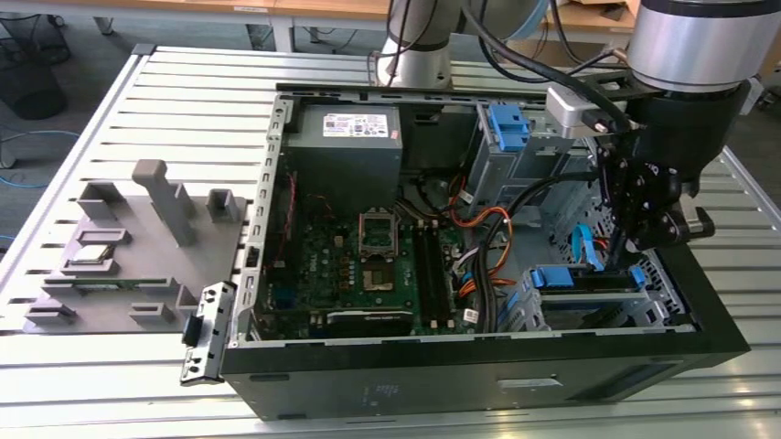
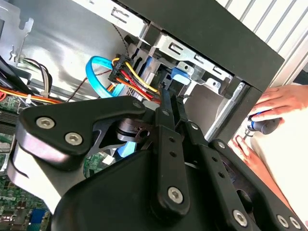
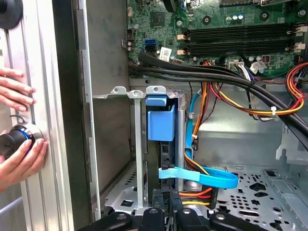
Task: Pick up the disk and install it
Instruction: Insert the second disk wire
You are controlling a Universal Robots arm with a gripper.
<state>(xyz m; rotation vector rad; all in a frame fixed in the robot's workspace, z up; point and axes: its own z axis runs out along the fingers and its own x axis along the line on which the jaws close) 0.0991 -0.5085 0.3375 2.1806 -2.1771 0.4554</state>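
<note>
disk (image 3: 160, 126) with glossy blue bracket sits in ribbed metal cage (image 3: 137, 144).

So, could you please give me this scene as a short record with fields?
gripper: jaws shut, tips close to the disk
disk: seated in the drive cage, blue bracket showing
drive cage: in a corner of the open computer case
blue cable: looped beside the disk
person's hand: on a dark knob outside the case
</note>
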